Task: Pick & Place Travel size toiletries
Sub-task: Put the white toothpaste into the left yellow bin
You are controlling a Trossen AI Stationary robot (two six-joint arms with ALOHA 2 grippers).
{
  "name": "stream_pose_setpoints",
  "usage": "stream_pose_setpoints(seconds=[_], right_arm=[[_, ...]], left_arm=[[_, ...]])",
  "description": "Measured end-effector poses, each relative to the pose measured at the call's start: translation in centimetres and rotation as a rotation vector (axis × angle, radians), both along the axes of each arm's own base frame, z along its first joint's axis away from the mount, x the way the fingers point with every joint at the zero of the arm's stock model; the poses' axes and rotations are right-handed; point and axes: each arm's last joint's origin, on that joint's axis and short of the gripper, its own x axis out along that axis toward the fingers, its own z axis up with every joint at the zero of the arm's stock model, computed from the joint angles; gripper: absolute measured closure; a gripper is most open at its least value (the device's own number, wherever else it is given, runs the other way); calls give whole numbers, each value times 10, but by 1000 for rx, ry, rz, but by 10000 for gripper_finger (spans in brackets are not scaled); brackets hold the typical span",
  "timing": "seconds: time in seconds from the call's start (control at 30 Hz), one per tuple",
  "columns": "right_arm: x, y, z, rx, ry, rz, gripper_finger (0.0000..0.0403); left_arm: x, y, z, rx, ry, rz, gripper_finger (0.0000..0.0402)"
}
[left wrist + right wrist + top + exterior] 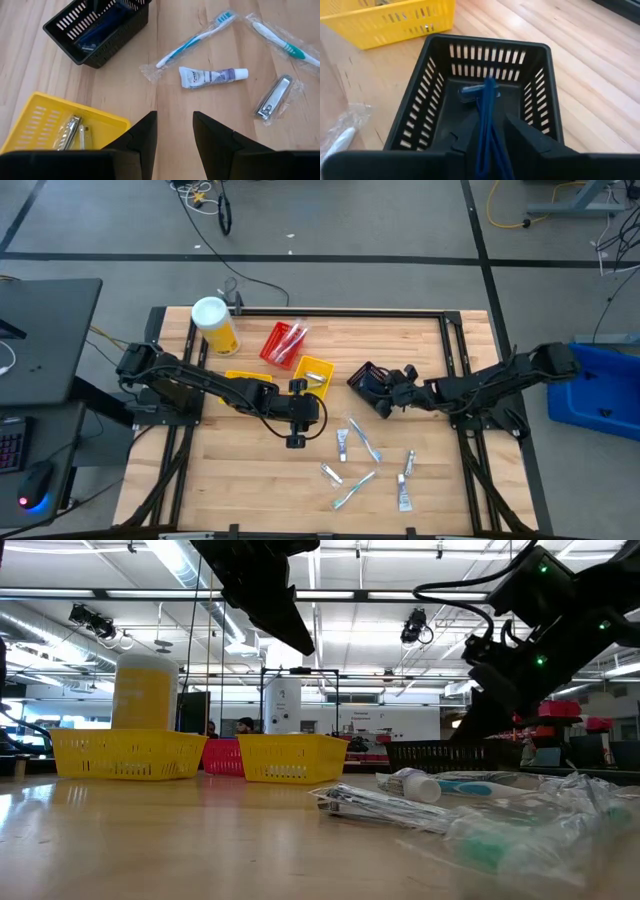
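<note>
The right end effector hangs over the black bin right of centre on the desk, its fingers narrowly parted around a slim blue razor whose head already lies on the bin floor; whether it is gripped or just let go I cannot tell. The left end effector hovers empty and moderately open beside the yellow bin. On the near desk lie wrapped toothbrushes, a small toothpaste tube and a nail clipper. All look light; the crinkly wrap is probably slippery, so pinching each stiff handle or tube body mid-length seems safest.
</note>
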Motion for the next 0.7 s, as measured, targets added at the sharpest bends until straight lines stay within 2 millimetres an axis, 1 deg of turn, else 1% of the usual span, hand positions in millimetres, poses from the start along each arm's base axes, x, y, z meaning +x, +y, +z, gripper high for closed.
stream_pose_setpoints(seconds=[0.17,0.3,0.5,0.7], right_arm=[[2,0,2,-5,-23,9,264],[6,1,6,-44,-48,68,239],[15,2,17,-80,-165,125,209],[22,10,27,-4,-286,286,195]], left_arm=[[0,0,0,-2,-1,2,270],[0,0,0,-2,-1,2,270],[0,0,0,-3,-1,3,270],[1,0,1,-5,-9,2,270]])
